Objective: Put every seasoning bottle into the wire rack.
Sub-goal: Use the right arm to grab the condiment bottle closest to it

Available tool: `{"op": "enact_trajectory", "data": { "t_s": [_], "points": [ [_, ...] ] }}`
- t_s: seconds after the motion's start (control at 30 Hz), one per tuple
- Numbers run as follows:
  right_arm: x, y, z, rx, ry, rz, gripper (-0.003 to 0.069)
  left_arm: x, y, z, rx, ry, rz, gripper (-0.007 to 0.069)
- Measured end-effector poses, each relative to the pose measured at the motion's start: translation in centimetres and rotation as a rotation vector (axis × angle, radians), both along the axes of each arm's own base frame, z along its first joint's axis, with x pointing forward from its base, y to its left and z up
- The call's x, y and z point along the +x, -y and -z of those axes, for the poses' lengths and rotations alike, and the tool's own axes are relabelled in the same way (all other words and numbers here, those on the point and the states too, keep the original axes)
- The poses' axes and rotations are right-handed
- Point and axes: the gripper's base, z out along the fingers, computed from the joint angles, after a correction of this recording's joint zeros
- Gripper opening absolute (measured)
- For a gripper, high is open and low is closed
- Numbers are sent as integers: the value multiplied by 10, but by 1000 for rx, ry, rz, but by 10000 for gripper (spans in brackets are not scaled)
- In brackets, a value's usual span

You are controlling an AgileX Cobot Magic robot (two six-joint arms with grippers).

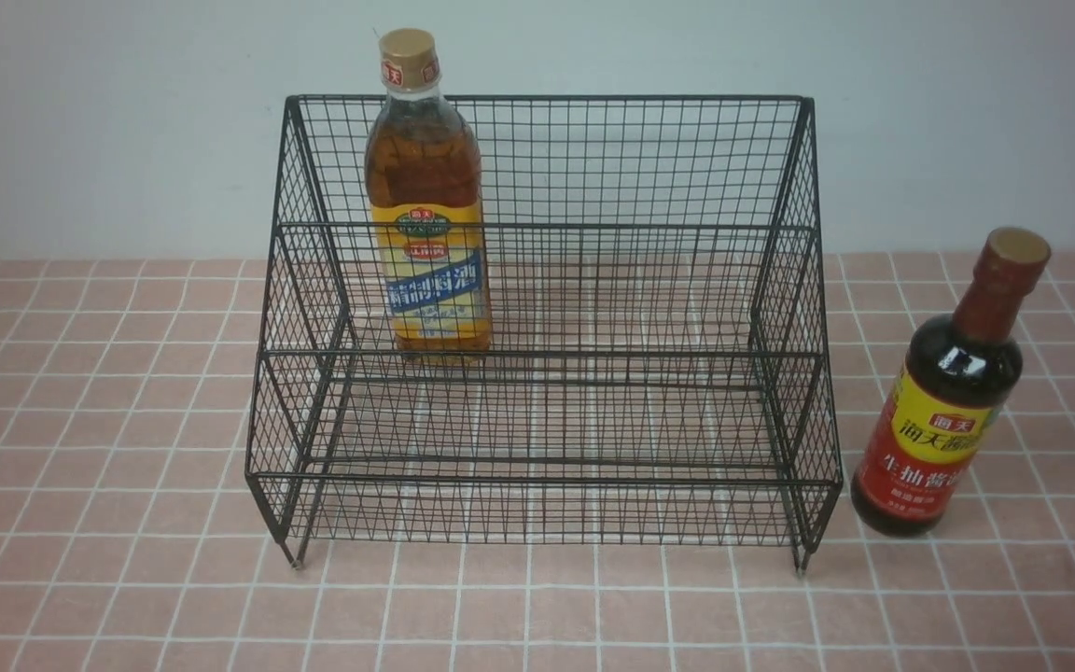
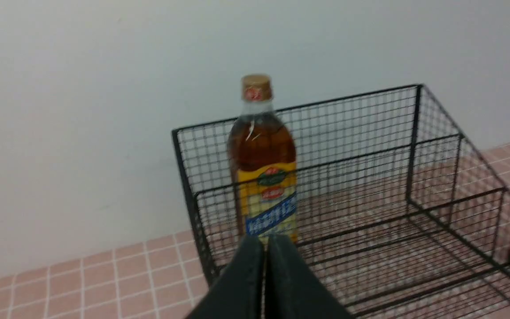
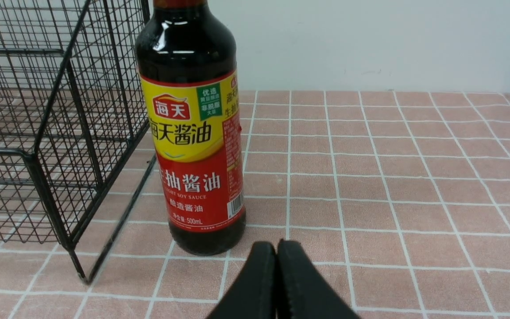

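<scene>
Amber clear bottle (image 1: 427, 233) in black wire-mesh rack (image 1: 547, 224); dark red-labelled bottle (image 1: 953, 401) outside, toward counter's right edge. Right gripper (image 3: 277, 243) pinched together; must part.

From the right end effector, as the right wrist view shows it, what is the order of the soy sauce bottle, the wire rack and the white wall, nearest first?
1. Soy sauce bottle: standing just ahead of the shut right end effector.
2. Wire rack: beside the bottle, its corner farther off.
3. White wall: behind both, farthest.
</scene>
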Motion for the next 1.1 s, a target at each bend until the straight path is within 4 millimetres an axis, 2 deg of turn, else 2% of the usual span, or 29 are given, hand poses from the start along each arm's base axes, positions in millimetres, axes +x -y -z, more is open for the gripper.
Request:
{"op": "enact_trajectory", "data": {
  "t_s": [0.07, 0.13, 0.17, 0.2, 0.23, 0.3, 0.37, 0.53, 1.1],
  "points": [
    [0, 0, 0, 0, 0, 0, -12, -2, -3, 24, 16, -1, -44, -7],
    [0, 0, 0, 0, 0, 0, -12, -1, -6, 56, 23, -23, -91, -7],
    [0, 0, 0, 0, 0, 0, -12, 1, -7, 81, 29, -52, -122, -7],
    [0, 0, 0, 0, 0, 0, -12, 1, -8, 87, 31, -61, -128, -7],
    [0, 0, 0, 0, 0, 0, -12, 2, -9, 107, 36, -80, -151, -7],
    [0, 0, 0, 0, 0, 0, -12, 3, -10, 134, 46, -117, -176, -7],
    [0, 0, 0, 0, 0, 0, -12, 4, -11, 151, 55, -157, -185, -7],
    [0, 0, 0, 0, 0, 0, -12, 4, -11, 159, 62, -198, -185, -7],
    [0, 0, 0, 0, 0, 0, -12, 3, -11, 159, 61, -205, -186, -7]
  ]
}}
